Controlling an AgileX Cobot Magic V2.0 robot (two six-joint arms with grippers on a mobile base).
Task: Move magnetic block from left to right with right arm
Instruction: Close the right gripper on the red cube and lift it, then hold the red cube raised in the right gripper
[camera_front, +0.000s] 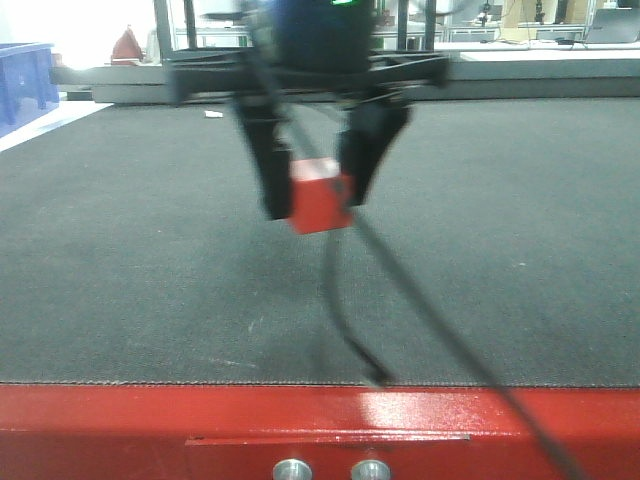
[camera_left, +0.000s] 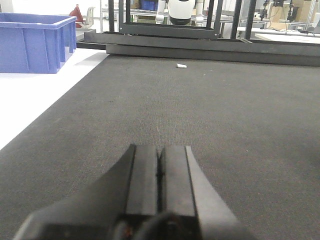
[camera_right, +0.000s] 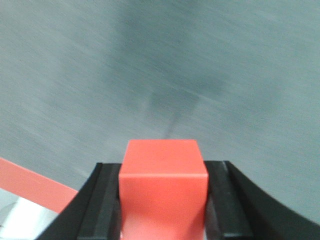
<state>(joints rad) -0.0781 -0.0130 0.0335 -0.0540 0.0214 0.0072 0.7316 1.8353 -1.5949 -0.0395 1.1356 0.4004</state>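
- The right gripper (camera_front: 318, 203) has its two dark fingers (camera_front: 272, 175) pinching the magnetic block (camera_front: 320, 208), one on each side face. The red cube sits between the tips and pokes out a little beyond them.
- From the right wrist view, the block (camera_right: 162, 175) fills the gap between the fingers (camera_right: 102, 200) snugly. The grey mat (camera_right: 225, 75) lies well below the tips, smeared, with a soft shadow on it.
- I judge the block is off the mat (camera_front: 150, 280) and the carry is the step in hand: the grasp is made and the set-down is not yet done.
- The left gripper (camera_left: 160, 160) has its fingers pressed together on nothing, with only bare mat ahead of the tips and a blue crate (camera_left: 35, 42) well beyond them to the side.
- A loose black cable (camera_front: 440, 330) trails below the right fingers toward the red table rim (camera_front: 320, 420).
- The next move calls for taking the cube across to the right side, lowering it until its underside meets the mat, then spreading the fingers. Being magnetic, it may cling to a finger, so the release wants care.
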